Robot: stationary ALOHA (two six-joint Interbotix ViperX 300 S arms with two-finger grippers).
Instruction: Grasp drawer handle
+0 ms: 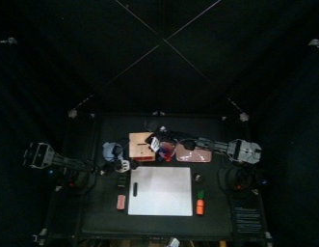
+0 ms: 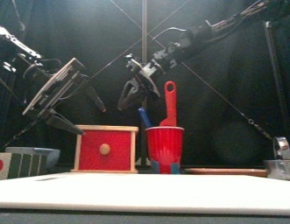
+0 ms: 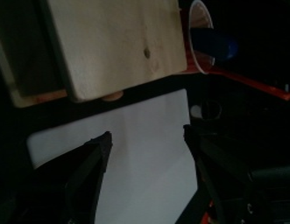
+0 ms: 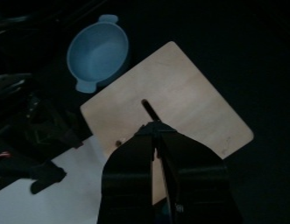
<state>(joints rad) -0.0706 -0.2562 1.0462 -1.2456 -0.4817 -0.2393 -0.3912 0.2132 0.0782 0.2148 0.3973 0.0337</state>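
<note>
Red-fronted wooden drawer box (image 2: pixel 106 148) sat with its knob (image 2: pixel 105 150) untouched; left gripper (image 2: pixel 67 96) hung wide open, empty, at its eleven o'clock; right gripper (image 2: pixel 137 90) looked closed, empty, at one o'clock.

A robotics lab test cell: a small black table (image 1: pixel 110 217) stands inside a pen of black curtains (image 1: pixel 71 58) hung on a thin crossed frame, with two black robot arms mounted at its sides. A white rectangular mat (image 1: pixel 162 190) and staged props, like a small red-fronted wooden drawer box (image 2: pixel 106 149) and a red plastic cup (image 2: pixel 165 147), sit laid out as for trials.
</note>
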